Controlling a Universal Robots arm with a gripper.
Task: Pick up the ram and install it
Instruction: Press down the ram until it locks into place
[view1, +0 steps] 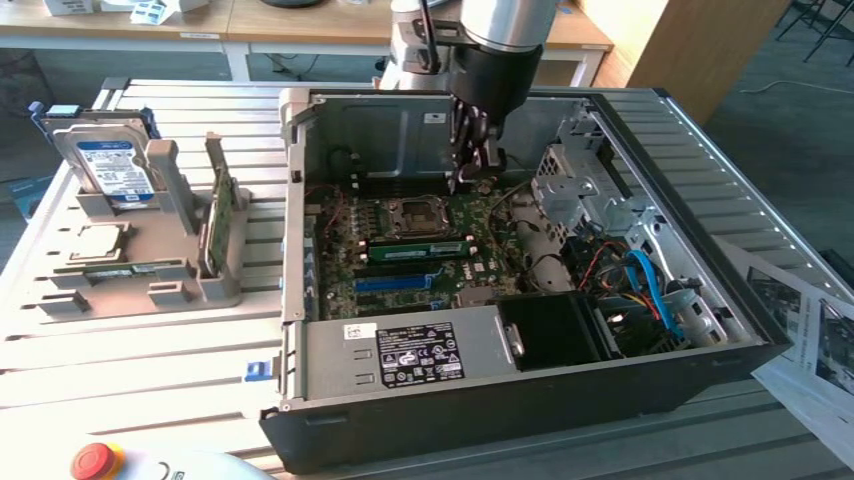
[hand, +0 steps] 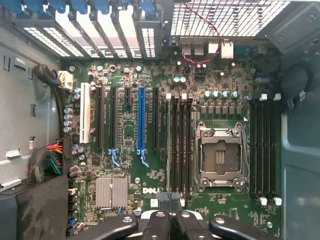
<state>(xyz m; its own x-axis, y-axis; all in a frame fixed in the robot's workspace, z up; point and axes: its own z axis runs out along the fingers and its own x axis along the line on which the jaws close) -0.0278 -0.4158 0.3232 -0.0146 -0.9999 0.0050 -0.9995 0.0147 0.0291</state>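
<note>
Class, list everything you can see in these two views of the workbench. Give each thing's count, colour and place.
computer case: one, black and silver, open, on the table
table: one, pale slatted metal, under everything
motherboard: one, green, on the case floor
ram: one, green, in a motherboard slot beside the processor socket
power supply: one, silver with a black label, at the case's near edge
holder: one, grey, on the exterior view's left
hard drive: one, silver with a blue label, upright in the holder
green card: one, upright in the holder
button: one, red, near table edge
papers: a few, white, on the exterior view's right
arm: one, silver and black, above the case
claw: one, black, shut, over the motherboard
</note>
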